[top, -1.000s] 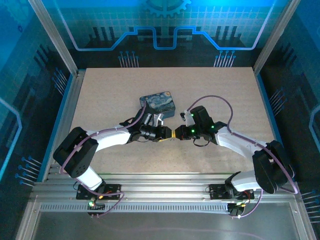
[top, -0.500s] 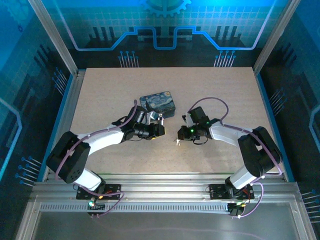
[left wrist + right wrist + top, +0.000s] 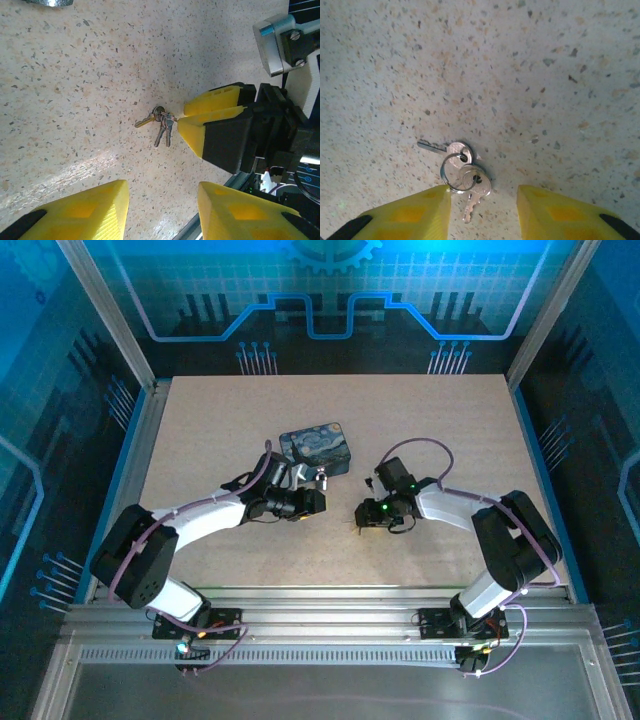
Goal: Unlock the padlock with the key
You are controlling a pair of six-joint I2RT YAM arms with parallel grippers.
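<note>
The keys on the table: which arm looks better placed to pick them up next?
The right arm. Its jaws stand open with the keys lying on the table just at their tips, between them. The left arm has open jaws too, but the keys lie farther ahead of them.

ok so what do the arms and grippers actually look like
Both the left arm and right arm have white links with black joints, and a thin purple cable loops along each. Small green lights glow on the right wrist. The left gripper and right gripper carry chunky yellow wedge-shaped fingers on black mounts.
</note>
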